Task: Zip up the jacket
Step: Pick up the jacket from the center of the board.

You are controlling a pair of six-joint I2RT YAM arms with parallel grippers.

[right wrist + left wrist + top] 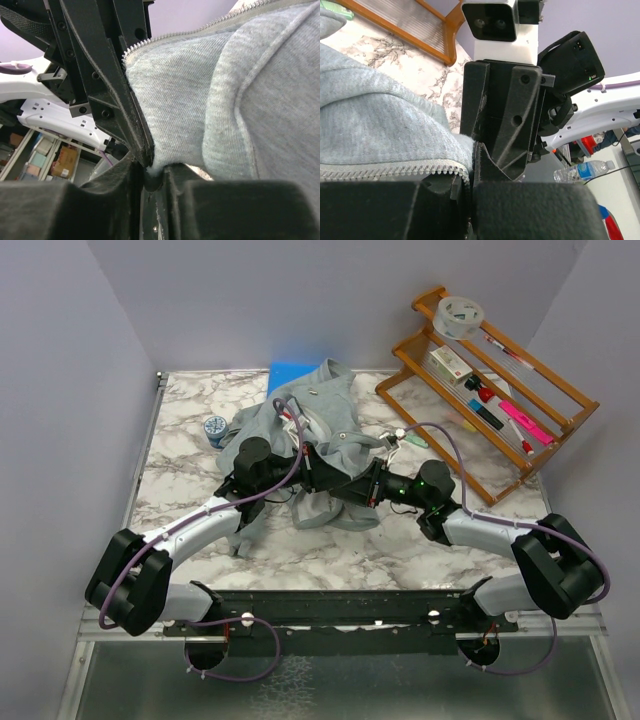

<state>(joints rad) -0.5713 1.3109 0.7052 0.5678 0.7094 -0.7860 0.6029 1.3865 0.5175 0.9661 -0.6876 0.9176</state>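
Grey walls closed in the marble table [180,500] at left, back and right, leaving bare marble along the left edge and in front of the arms. A small blue-topped round thing [215,430] sat at centre-left. Just right of it the jacket [335,420] lay bunched mid-frame, partly over a blue pad [288,373]. The left gripper [469,195] was clamped tight on the jacket's edge at the end of the zipper [395,170]. The right gripper [150,182], tip to tip with it, pinched a tuck of the same fleece in nearly closed jaws. A wooden rack [490,390] crowded the upper right.
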